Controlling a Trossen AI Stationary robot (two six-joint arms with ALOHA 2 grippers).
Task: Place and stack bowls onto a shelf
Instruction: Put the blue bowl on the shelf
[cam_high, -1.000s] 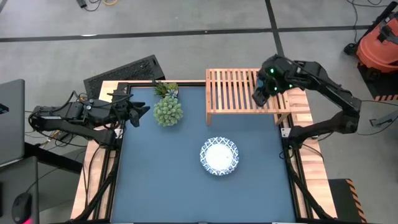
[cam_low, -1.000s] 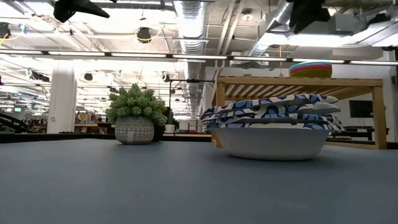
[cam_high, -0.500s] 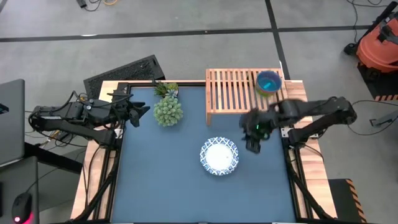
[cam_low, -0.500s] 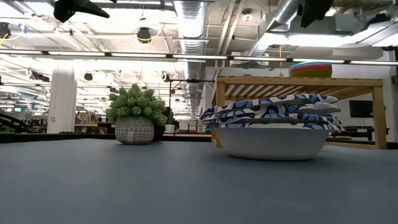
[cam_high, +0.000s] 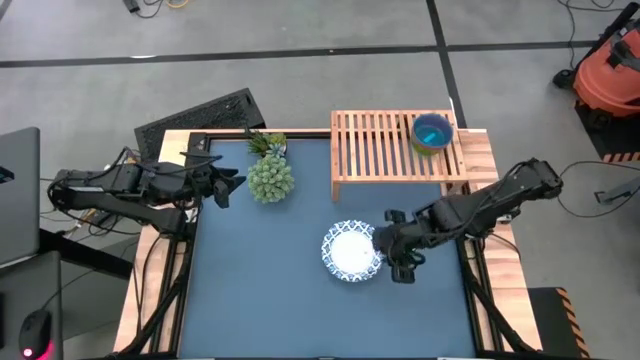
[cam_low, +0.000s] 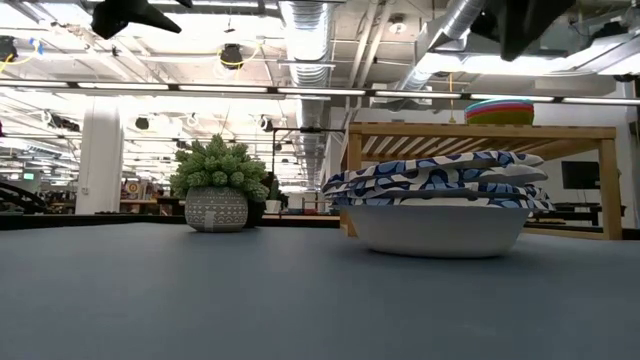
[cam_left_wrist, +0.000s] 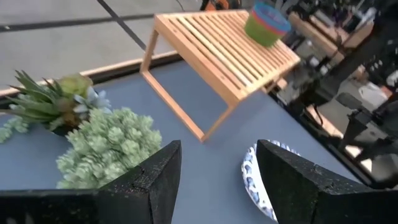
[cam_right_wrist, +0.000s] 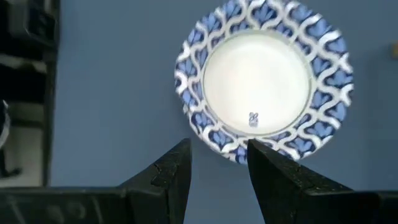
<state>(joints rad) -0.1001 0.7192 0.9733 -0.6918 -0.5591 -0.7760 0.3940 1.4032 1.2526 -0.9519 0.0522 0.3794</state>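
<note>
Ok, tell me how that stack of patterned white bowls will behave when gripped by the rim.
The white bowls look rigid, so the rim probably won't flex. They sit nested in a stack, so a rim grip may lift only the top one. The glossy surface could be slippery.

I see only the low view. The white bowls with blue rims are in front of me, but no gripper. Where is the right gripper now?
Observer: The right gripper hangs above the table beside the patterned bowls, on the side toward the right arm's base.
Operator: Is it open?
Observer: Yes, its fingers are apart, one over the bowls' rim, holding nothing.
Operator: I see colored bowls on the shelf. Where exactly?
Observer: The colored bowls stand near the right end of the shelf, with a teal one on top.
Operator: And the left arm?
Observer: The left gripper waits at the table's left edge, near the plant.
</note>
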